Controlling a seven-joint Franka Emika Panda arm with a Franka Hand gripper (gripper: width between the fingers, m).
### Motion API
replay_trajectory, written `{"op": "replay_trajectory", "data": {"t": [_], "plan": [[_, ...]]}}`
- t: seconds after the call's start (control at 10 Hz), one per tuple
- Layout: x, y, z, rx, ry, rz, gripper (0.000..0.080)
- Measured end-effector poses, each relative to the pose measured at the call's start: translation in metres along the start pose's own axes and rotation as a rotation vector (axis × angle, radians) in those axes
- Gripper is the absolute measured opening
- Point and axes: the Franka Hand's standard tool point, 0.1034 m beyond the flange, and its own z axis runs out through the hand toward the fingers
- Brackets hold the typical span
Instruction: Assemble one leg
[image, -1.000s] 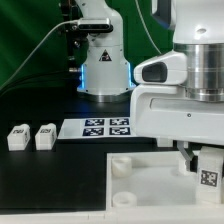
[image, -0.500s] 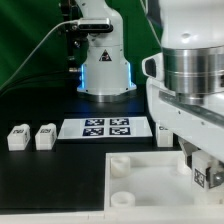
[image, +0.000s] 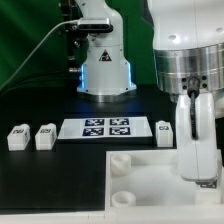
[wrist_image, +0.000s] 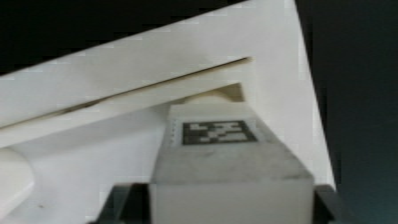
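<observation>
the wrist view shows the gripper (wrist_image: 221, 200) clamped on a leg (wrist_image: 221, 155), its dark fingers (wrist_image: 125, 202) pressed to the block's two sides with the tag facing the camera, and the leg stands in the panel's corner socket. in the exterior view the arm covers the panel's (image: 150, 170) right part, so the held leg and the jaws are mostly hidden there. three more legs stand on the black table (image: 50, 180): two (image: 17, 136) (image: 45, 136) side by side at the exterior view's left, one (image: 165, 131) just beside the marker board (image: 105, 127). the leg looks like a light, rigid plastic block with smooth faces that could slip, so a grip on two flat opposite sides, low on the body and clear of the end that enters the socket, seems best. the only receptacles are the panel's round corner sockets (image: 119, 165); the two that show are empty.
</observation>
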Motion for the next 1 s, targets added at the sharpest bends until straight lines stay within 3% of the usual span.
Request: {"op": "replay_trajectory", "data": {"t": [0.1, 0.3, 0.6, 1.0], "plan": [[0.0004, 0.0004, 0.0012, -0.001, 0.001, -0.023, 0.0291], [-0.0003, 0.0009, 0.0017, -0.002, 0.001, -0.056, 0.0595], [-0.0092, 0.0038, -0.0043, 0.05, -0.001, -0.563, 0.0646], [-0.0055, 0.0035, -0.0016, 0.041, 0.031, -0.958, 0.0649]]}}
